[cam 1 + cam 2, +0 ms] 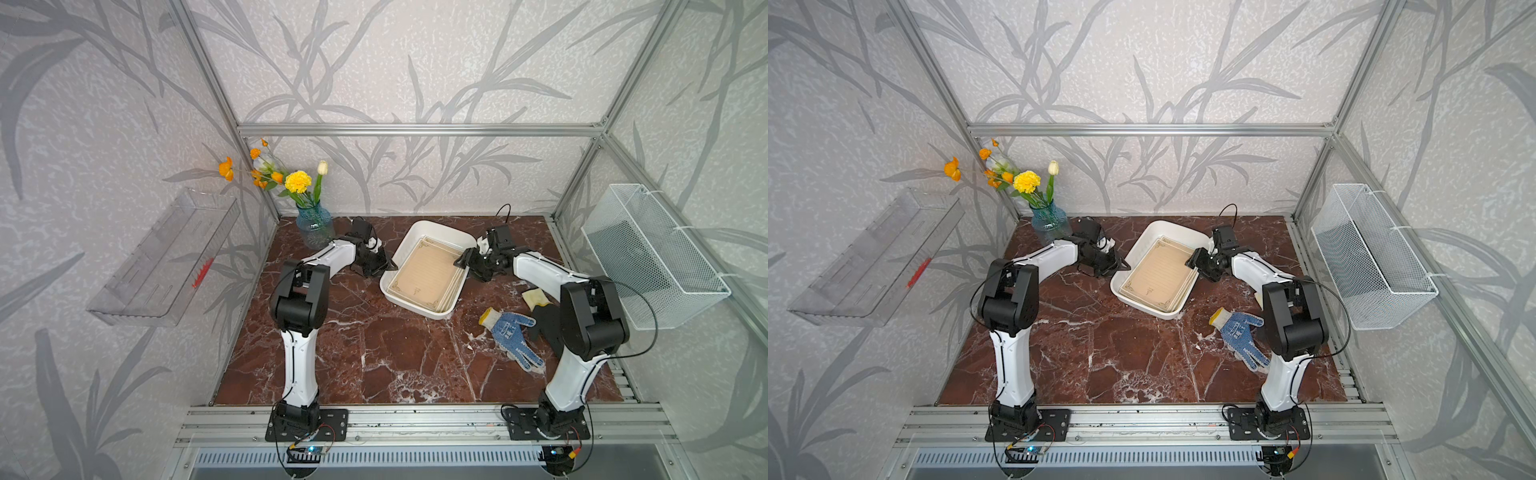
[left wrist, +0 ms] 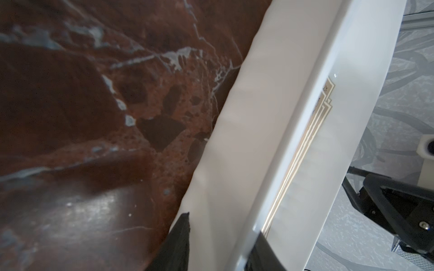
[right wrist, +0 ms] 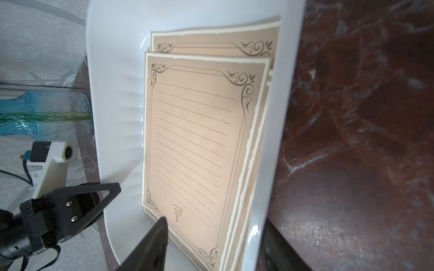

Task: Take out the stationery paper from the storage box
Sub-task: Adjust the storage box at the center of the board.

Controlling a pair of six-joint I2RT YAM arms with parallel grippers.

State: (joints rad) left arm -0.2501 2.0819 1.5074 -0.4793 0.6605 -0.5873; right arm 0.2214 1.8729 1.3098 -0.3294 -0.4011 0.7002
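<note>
The white storage box [image 1: 441, 229] [image 1: 1173, 227] lies slanted at the back middle of the marble table. A stack of tan stationery paper [image 1: 428, 272] [image 1: 1158, 274] [image 3: 197, 131] with scroll corners lies inside it. My left gripper [image 1: 388, 264] [image 2: 223, 225] is part open astride the box's left wall [image 2: 246, 117], one finger outside and one inside, next to the sheets' edges [image 2: 305, 144]. My right gripper [image 1: 463, 259] [image 3: 215, 221] stands open astride the right wall. Its inner fingertip [image 3: 160, 225] hovers over the sheets' right edge, and its outer finger stays outside the box.
A blue glass vase [image 1: 314, 226] [image 3: 47, 112] of flowers stands at the back left, close behind my left arm. A blue-dotted glove [image 1: 513, 336] and a black glove [image 1: 544, 320] lie by my right arm. A wire basket [image 1: 652, 257] hangs on the right wall, a clear shelf [image 1: 166, 257] on the left.
</note>
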